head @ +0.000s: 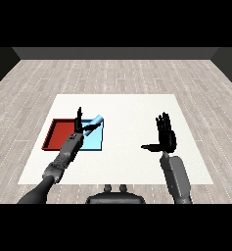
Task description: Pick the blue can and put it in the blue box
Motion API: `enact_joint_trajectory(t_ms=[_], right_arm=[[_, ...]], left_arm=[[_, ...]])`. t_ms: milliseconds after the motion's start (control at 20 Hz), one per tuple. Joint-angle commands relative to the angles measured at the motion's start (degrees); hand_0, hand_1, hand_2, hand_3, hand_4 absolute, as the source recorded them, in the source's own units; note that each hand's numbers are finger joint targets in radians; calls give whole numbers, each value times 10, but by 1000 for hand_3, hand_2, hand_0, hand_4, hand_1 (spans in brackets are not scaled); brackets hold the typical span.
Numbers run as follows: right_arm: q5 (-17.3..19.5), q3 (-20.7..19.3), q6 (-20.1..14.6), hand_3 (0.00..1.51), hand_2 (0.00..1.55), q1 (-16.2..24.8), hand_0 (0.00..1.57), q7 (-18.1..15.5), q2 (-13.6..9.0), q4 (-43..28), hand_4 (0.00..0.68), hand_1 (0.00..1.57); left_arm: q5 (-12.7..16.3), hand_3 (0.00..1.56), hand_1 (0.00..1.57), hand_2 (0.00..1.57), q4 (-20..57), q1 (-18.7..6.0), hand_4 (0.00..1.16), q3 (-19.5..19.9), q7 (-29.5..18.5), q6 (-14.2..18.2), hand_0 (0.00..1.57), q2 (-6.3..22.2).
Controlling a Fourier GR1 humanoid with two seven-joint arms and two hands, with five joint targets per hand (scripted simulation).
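Nearest in the head view, two grey forearms rise from the lower corners over the white table (137,162). The right hand (165,137) is held upright above bare tabletop, its fingers (162,122) straight and spread, the thumb stuck out sideways toward the trays; it grasps nothing, and nothing lies near its fingertips. Farther in, the left hand (81,126) reaches over the seam where the two trays meet. One dark finger points straight up while the rest of the hand sits against the lower end of the blue can (95,122). The can, pale blue, tilts up and away from those fingers toward the far right corner of the light blue tray (96,143), and it appears to be over that tray. Whether the left fingers are curled round the can or only touching it cannot be told. The red tray (58,133) lies just on the outer side of the left fingers, touching the light blue tray along one edge. No brand, label or writing can be read on the can or the trays. Beyond the table, a pale grey plank floor (117,73) stretches to a dark wall (117,53) at the back of the room.
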Motion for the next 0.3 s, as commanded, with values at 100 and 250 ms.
enact_joint_trajectory(t_ms=[100,250], right_arm=[[0,4,21,0,0,20,0,-3,-8,25,0,0],[23,15,36,0,0,27,0,-21,-17,48,0,0]], left_arm=[[25,0,0,0,-143,47,0,-21,-90,-192,0,-13],[52,0,0,0,-210,122,0,-29,-83,-269,0,-4]])
